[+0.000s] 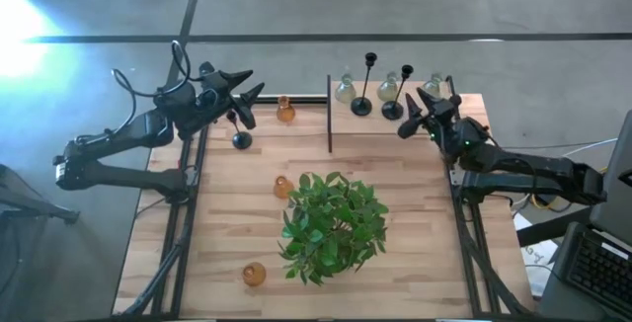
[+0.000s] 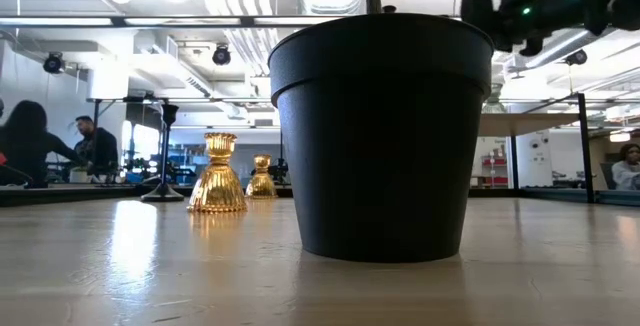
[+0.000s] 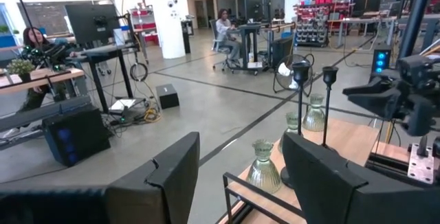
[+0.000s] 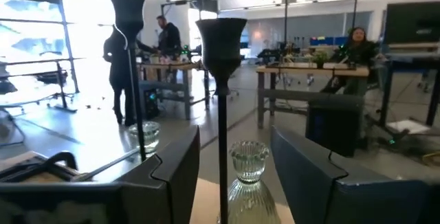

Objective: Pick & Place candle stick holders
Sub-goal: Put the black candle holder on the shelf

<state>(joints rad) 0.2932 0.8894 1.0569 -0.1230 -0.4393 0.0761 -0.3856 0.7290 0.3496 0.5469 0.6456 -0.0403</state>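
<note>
So the right tool (image 1: 415, 117) is up at the far right corner of the counter (image 1: 227, 233), fingers parted with a black thin-stemmed holder (image 1: 392, 111) standing in the gap between them. In the right wrist view the stem (image 4: 223, 114) runs straight up the middle and neither finger is touching it, so it's not gripping anything. A second black holder (image 1: 361, 106) stands just left of that one, and three clear-greyish glass holders (image 1: 344, 90) sit along the far edge behind them, all on the right side of a thin dark divider bar (image 1: 329, 115).

The left tool (image 1: 247, 95) hangs over the far left part of the counter, jaws wide apart and empty. Just near of it stands the third black holder (image 1: 241, 140), and right beside the tool's tips is an amber glass holder (image 1: 285, 113).

Two more amber ones are farther out: one (image 1: 281, 187) touching the left edge of the green plant (image 1: 331, 225) mid-counter, another (image 1: 254, 275) near the front edge, left of the plant. From counter level the plant's black pot (image 2: 380, 136) blocks most of the view, with two amber holders (image 2: 217, 174) showing to its left. People are sitting at desks in the room behind.
</note>
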